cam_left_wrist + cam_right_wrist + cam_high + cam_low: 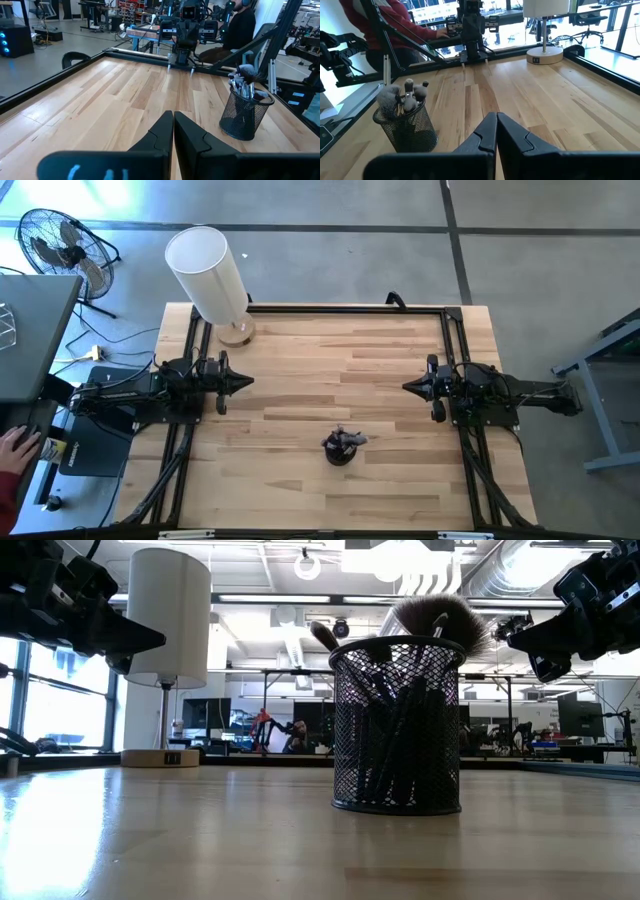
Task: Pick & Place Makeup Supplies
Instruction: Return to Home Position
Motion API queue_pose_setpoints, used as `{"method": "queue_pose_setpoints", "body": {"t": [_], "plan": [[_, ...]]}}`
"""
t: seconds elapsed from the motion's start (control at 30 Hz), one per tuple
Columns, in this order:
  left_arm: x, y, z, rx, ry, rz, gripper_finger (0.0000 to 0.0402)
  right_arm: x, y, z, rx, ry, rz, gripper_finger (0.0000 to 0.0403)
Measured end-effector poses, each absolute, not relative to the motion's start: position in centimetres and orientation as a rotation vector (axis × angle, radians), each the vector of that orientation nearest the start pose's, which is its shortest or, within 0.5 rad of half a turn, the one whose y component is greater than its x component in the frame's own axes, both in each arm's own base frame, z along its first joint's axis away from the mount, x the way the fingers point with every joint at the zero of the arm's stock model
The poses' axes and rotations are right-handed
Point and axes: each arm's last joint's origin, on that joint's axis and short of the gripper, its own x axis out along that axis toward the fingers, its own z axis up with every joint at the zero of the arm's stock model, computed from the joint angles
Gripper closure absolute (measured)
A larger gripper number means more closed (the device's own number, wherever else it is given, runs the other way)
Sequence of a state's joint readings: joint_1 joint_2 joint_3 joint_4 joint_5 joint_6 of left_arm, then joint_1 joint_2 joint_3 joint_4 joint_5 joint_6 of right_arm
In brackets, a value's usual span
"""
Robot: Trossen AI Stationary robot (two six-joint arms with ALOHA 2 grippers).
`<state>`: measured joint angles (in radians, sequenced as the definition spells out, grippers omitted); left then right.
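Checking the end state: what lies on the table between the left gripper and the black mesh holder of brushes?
Nothing: the high view shows only bare tabletop between the left gripper and the holder.

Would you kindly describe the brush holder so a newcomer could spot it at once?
On the wooden table, look midway between the left arm and right arm, toward the edge opposite the white lamp. There stands a small black wire-mesh cup; unlike the lamp, it is see-through and filled with makeup brushes.
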<state>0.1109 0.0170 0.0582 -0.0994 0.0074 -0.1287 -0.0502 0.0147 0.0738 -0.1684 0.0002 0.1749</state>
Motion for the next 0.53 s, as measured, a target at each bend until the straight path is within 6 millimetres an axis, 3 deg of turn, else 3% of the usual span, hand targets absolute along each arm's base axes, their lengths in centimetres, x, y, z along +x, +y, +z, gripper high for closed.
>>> {"method": "queue_pose_setpoints", "body": {"t": [0.53], "plan": [[9.43,1.03,17.24,-0.132,0.051,0.107,0.0389,9.31,-0.47,17.12,0.177,0.105,-0.06,0.0394]]}}
